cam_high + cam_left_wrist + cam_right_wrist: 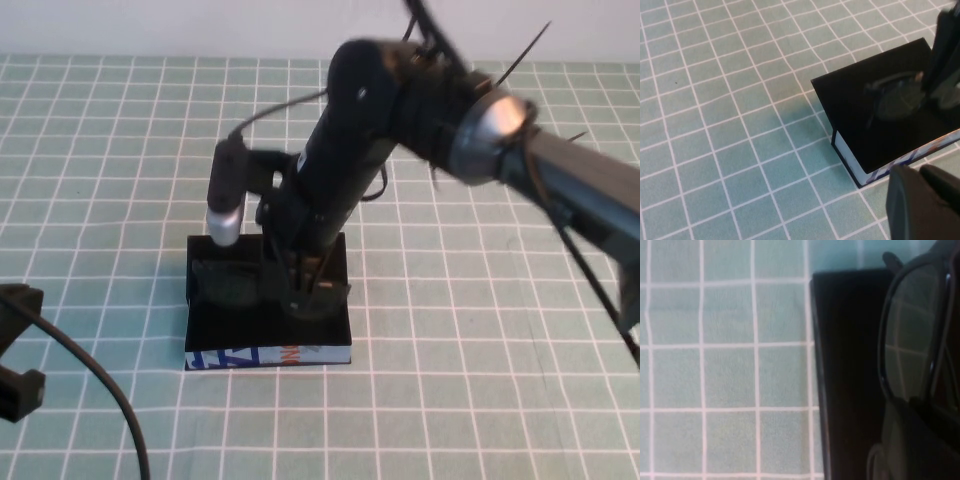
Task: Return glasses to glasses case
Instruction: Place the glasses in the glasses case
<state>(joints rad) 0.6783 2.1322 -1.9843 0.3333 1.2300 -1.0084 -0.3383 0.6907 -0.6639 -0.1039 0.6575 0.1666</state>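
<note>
The glasses (235, 281), black and thick-framed with tinted reflective lenses, are seen held above the open glasses case (268, 345), a black box with a blue, white and orange front, set near the middle of the desk (480, 330). The right gripper (305, 290) is lowered steeply over the case, its jaws closed on the frame. The left gripper (15, 350) is parked at the left edge; its jaws cannot be judged.

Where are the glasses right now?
In the high view the glasses are held above the open glasses case at mid-table, with the right gripper at their right end; the left gripper sits at the left edge.
</note>
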